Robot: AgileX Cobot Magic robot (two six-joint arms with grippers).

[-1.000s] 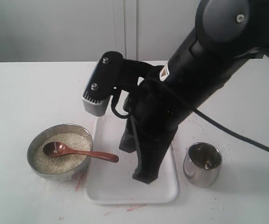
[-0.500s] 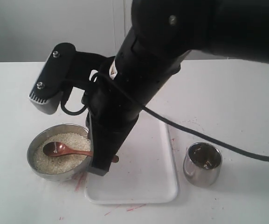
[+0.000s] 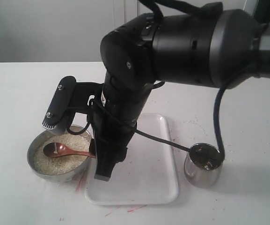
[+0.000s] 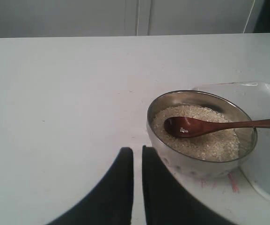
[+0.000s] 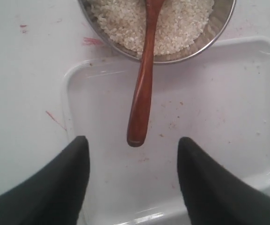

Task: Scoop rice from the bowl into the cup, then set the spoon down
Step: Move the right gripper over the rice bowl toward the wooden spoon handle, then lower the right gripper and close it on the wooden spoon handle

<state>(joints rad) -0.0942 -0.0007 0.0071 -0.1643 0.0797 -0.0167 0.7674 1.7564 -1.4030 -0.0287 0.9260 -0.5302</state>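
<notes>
The steel bowl [image 3: 37,168] stands left of the tray and is filled with rice [image 3: 74,140]. The wooden spoon [image 3: 64,150] lies in the rice, its handle reaching over the rim toward the tray. My right gripper [image 3: 104,172] hangs over the tray's left part and hides the handle's end there. In the right wrist view this gripper [image 5: 133,138] is open, one finger on each side of the handle end of the spoon [image 5: 143,84], not touching it. The left gripper [image 4: 137,151] is slightly open and empty beside the bowl [image 4: 172,157]. The cup [image 3: 203,165] stands far right.
A white tray [image 3: 149,187] lies between bowl and cup, and the spoon handle overhangs the tray [image 5: 219,108]. Red marks and stray grains dot the white table [image 3: 22,93]. The right arm's cable [image 3: 216,117] hangs down near the cup.
The right arm has swung left across the tray, from its middle to the spoon's handle end by the bowl. Bowl, spoon and cup have stayed put.
</notes>
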